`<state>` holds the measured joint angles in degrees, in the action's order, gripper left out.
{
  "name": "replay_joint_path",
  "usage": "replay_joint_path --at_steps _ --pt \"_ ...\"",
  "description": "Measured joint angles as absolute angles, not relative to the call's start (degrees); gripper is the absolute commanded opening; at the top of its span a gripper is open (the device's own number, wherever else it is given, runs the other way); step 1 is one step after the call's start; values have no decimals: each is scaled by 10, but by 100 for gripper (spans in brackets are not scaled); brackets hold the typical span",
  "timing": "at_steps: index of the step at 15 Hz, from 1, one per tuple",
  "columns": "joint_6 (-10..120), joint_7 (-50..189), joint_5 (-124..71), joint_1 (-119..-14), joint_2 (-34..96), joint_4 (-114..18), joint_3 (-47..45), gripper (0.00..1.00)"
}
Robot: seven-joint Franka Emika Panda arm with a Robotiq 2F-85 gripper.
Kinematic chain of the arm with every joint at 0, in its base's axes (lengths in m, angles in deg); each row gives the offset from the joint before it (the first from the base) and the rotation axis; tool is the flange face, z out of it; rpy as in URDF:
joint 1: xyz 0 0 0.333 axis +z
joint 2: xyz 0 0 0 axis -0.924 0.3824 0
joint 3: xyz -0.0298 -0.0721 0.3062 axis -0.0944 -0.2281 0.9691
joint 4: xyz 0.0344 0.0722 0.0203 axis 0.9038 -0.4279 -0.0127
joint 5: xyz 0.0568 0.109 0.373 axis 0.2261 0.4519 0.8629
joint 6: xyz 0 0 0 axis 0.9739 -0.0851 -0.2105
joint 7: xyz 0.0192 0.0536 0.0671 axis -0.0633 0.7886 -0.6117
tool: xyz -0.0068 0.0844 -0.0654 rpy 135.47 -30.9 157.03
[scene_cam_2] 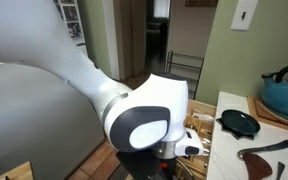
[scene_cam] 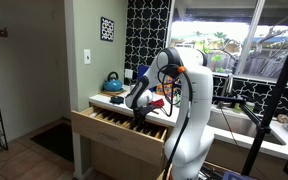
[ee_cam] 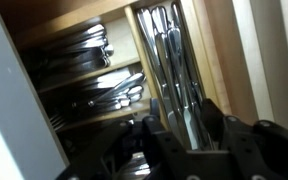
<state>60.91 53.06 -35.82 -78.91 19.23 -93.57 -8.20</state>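
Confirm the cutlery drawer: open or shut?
Open. The drawer stands pulled out in an exterior view; the wrist view shows its cutlery exposed beneath the gripper.

1. Pale wooden cutlery drawer (scene_cam: 112,132): bare light wood, smooth, matt.
2. Wooden dividers (ee_cam: 134,40), 11 o'clock in the wrist view: same pale wood, faint sheen.
3. Long silver metal knives (ee_cam: 169,55), 12 o'clock: polished steel with bright streak reflections.
4. Stacked silver metal forks and spoons (ee_cam: 109,92), 9 o'clock: same shiny metal, partly shadowed.
5. Black gripper (ee_cam: 189,135), 6 o'clock: dark, matt, blurred; plastic or metal, cannot tell.
6. White robot arm (scene_cam_2: 144,115): smooth glossy plastic shell with a grey matt cap.
7. Teal round kettle (scene_cam_2: 284,92), 3 o'clock in an exterior view: glossy, enamel look.
8. Black round pan (scene_cam_2: 239,122): dull dark finish, cast-iron look.
9. White countertop (scene_cam_2: 229,145): smooth, low sheen.
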Motion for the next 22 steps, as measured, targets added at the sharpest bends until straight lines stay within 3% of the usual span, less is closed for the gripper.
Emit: replay_joint_path --at_steps 4,12,14,15,17,18,22 --pt "595 500 -357 -801 194 -954 -90 39" --pt "590 448 -339 -814 211 -969 -95 42" --pt "590 434 -326 -814 218 -969 -94 36" --pt "590 430 -321 -814 222 -969 -93 19" --pt "591 426 -317 -814 229 -968 -93 21" --pt "592 426 -317 -815 232 -967 -93 13" --pt "603 425 -317 -819 237 -965 -93 18"
